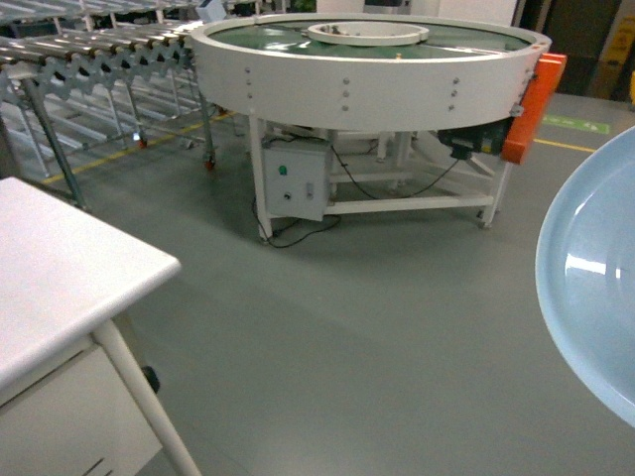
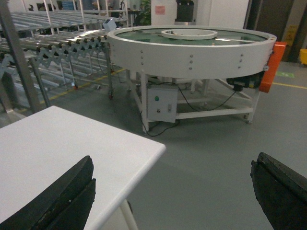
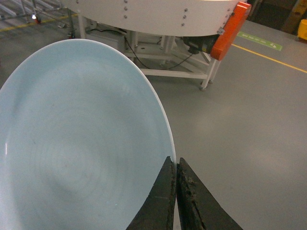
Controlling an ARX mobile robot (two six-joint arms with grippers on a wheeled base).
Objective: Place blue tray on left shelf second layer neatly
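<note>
Tray (image 3: pixel 81 139) | carried over floor at 3 o'clock in head view | right gripper (image 3: pixel 175 167) pinches rim at 4 o'clock | likely light, stiff, glossy-slippery: rim hold | left gripper (image 2: pixel 172 191) spread, empty

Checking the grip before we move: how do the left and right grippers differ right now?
The left gripper is wide open and empty, hanging over the white table edge; the right gripper is pinched shut on the rim of the blue tray, carried above the grey floor. Both have black fingers.
</note>
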